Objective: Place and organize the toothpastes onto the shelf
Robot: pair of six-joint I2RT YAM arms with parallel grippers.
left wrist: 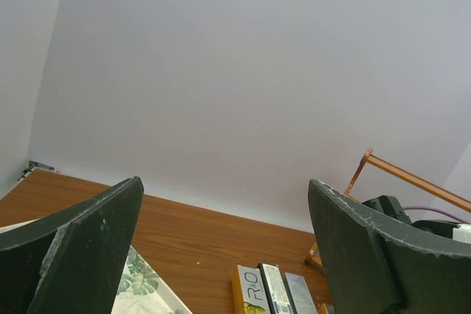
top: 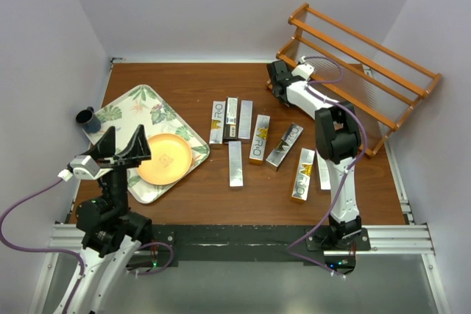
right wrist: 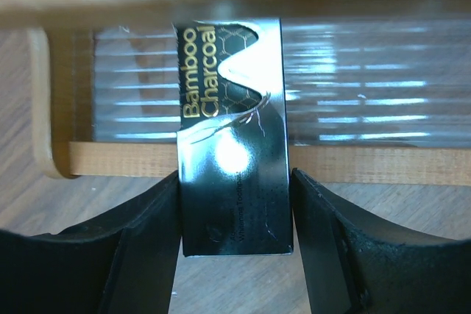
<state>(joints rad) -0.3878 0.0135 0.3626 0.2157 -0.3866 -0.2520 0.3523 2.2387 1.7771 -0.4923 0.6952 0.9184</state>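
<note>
Wooden shelf (right wrist: 368,164) behind, right pincer (right wrist: 234,215) seemingly clamps toothpaste (right wrist: 232,108).

A robot lab cell: plain pale walls (top: 221,5) box in a brown table (top: 221,82), and wall fills the view ahead of the left end effector (left wrist: 224,189). Two arms (top: 335,145) are bolted to a metal rail (top: 397,239) at the table's near edge, trailing purple cables (top: 29,198).

2 black-and-white arms (top: 335,137), purple cables (top: 29,195) (1 each), scuffed dark fingers (left wrist: 81,255)
</note>
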